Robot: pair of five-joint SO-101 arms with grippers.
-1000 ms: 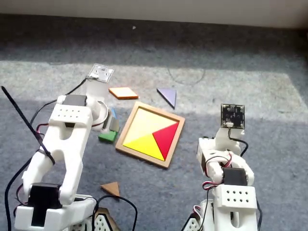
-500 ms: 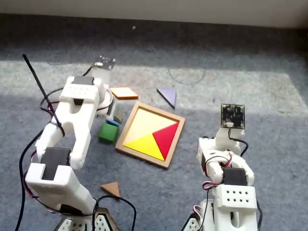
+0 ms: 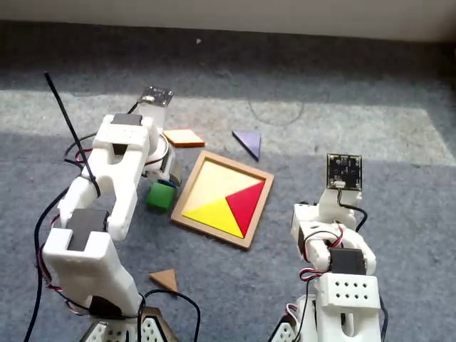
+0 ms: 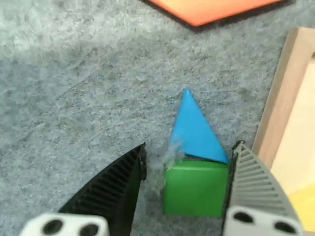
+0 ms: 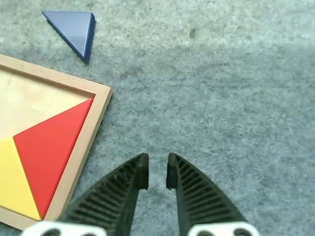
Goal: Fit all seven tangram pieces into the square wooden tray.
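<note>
The square wooden tray lies mid-table with a yellow triangle and a red triangle in it. The rest of its floor is bare. My left gripper is open just left of the tray, its jaws straddling a green square and a blue triangle that touch each other. In the high view that gripper hangs above the green square. My right gripper is shut and holds nothing, low over the carpet right of the tray.
An orange parallelogram and a purple triangle lie beyond the tray. A small brown triangle sits near the left arm's base. Grey carpet covers the table, with open room on the right side.
The left arm has moved down and stretched farther from its base, with its gripper staying by the green square. The right arm has not moved.
</note>
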